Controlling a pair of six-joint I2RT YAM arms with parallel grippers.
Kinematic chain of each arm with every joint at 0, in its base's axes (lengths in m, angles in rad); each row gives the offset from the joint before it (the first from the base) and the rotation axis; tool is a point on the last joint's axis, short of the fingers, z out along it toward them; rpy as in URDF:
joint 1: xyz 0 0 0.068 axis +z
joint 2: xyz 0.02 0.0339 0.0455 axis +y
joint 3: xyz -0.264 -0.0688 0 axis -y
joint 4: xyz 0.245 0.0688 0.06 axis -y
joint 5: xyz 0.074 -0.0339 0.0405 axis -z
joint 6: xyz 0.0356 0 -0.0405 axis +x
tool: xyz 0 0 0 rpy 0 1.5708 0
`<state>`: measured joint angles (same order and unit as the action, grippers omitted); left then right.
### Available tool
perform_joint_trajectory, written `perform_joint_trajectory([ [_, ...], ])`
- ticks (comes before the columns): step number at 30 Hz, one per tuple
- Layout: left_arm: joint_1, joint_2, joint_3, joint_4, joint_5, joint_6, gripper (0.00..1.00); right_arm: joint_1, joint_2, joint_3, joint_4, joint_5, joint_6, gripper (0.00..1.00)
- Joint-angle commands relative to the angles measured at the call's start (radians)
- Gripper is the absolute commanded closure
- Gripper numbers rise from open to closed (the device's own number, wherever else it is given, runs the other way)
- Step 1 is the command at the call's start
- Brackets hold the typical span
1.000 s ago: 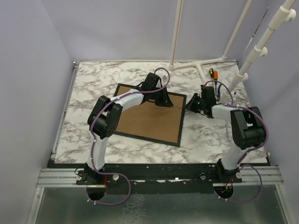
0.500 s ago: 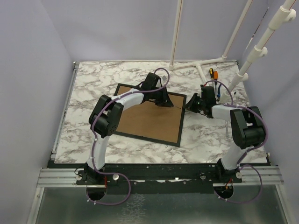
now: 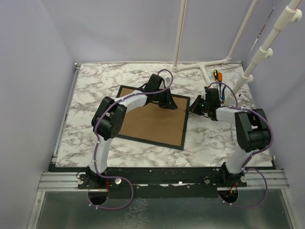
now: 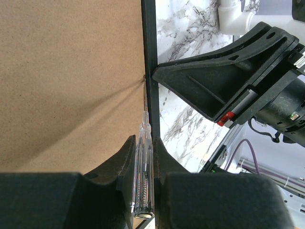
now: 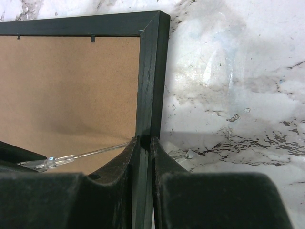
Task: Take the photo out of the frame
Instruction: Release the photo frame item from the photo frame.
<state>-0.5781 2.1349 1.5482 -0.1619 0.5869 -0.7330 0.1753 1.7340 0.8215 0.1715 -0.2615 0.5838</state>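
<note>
I see my left gripper (image 4: 144, 139) pinching a clear screwdriver (image 4: 144, 167), its tip just ahead at the frame (image 4: 149, 47); my right gripper (image 5: 143, 141) clamps the black border, with the brown backing board (image 5: 66, 86) seated inside.

— What colours on the frame (image 3: 151, 125)?
— Thin black border, plain brown back.
— And the table (image 3: 95, 88)?
— White marble, grey-brown veins. The screwdriver (image 4: 144, 181) is clear; the small object (image 3: 215, 74) far right is orange.
</note>
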Motion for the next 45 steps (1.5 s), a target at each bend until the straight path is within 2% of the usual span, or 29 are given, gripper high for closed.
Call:
perform_joint_trajectory([
  [1, 0.016, -0.002, -0.005, -0.007, -0.004, -0.002, 1.00, -0.011, 0.021, -0.012, 0.010, -0.010, -0.003, 0.84],
  [20, 0.014, 0.027, 0.008, -0.005, 0.057, -0.008, 1.00, -0.011, 0.029, -0.004, 0.010, -0.024, -0.003, 0.85],
  [45, 0.005, 0.040, 0.003, 0.024, 0.046, -0.029, 1.00, -0.011, 0.023, -0.005, 0.010, -0.041, -0.003, 0.85],
])
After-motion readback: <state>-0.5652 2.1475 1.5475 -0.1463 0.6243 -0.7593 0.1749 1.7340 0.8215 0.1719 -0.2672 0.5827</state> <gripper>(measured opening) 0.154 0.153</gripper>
